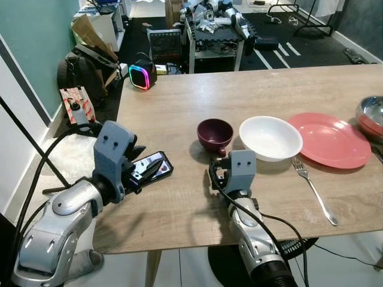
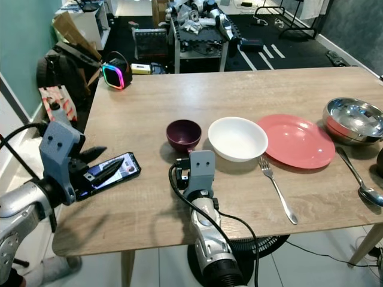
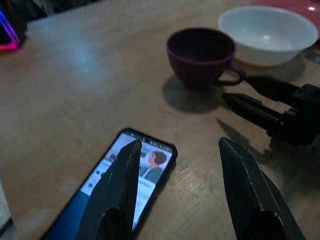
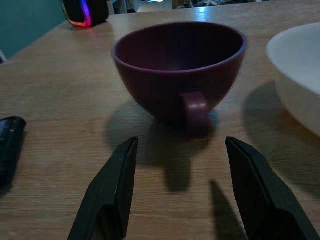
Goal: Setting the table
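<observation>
Nearest the head camera: right gripper (image 4: 177, 187) low over the near edge of the wooden table (image 1: 179, 107), fingers spread wide, holding nothing, touching nothing, tips aimed at the handle of the dark purple cup (image 1: 215, 135). Cup upright, just ahead of the tips, handle turned toward the robot.

Left gripper (image 3: 177, 192) at the table's left edge, fingers likewise spread apart and empty, hovering above a phone (image 1: 151, 167); one finger over the lit screen. Phone flat, screen up, long axis running diagonally from the near left edge toward the table's middle.

Then by size:
- Pink plate (image 1: 330, 139) to the right, flat, touching or slightly under the white bowl's rim; cannot tell which.
- White bowl (image 1: 270, 137) upright, just beside the cup on its right.
- Steel bowl (image 2: 353, 119) at the far right edge, seemingly stacked on another.
- Fork (image 1: 313, 189) near the table's front, below bowl and plate, tines pointing away from the robot, handle slanting right.
- Spoon (image 2: 361, 182) near the right edge, handle pointing toward the steel bowl.
</observation>
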Controlling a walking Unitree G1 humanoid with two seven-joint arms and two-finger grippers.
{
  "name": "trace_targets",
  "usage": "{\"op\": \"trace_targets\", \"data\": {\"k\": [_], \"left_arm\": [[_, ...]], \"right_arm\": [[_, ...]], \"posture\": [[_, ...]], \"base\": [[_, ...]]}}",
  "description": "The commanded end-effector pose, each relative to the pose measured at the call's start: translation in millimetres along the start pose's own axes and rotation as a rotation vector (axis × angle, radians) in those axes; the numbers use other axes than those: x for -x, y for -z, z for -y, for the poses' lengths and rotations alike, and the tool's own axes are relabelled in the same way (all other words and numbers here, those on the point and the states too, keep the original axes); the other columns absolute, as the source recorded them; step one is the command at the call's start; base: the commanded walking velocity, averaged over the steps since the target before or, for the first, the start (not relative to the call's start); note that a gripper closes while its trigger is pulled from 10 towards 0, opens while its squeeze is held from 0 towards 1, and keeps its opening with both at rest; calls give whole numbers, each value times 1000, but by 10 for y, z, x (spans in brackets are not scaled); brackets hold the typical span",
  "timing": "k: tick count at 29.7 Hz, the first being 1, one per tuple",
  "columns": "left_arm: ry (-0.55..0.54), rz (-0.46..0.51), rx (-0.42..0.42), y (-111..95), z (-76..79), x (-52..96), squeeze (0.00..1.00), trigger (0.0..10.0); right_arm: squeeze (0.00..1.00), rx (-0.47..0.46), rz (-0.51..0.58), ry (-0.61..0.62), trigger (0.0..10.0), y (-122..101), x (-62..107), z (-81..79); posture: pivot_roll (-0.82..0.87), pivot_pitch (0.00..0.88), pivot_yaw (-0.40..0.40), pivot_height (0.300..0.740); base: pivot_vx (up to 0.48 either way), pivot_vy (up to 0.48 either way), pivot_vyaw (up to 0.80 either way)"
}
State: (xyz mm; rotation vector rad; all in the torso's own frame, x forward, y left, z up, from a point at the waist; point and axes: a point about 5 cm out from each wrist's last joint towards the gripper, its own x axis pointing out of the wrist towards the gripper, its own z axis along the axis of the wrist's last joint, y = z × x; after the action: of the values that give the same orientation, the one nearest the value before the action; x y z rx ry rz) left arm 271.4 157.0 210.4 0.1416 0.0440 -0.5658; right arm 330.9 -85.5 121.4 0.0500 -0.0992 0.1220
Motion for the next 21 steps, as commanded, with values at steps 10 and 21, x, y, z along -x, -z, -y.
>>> {"op": "trace_targets", "data": {"k": [10,21], "left_arm": [[16,-34,26,51,43,-2,0,10000],[2,-27,35,43,55,1,0,10000]], "right_arm": [[0,-8,55,-2,10000,-64,-62,-109],[0,2,64,-3,9059,-80,-132,-135]], "posture": [[197,124,97,740],[206,124,93,740]], "base": [[0,0,0],[0,0,0]]}}
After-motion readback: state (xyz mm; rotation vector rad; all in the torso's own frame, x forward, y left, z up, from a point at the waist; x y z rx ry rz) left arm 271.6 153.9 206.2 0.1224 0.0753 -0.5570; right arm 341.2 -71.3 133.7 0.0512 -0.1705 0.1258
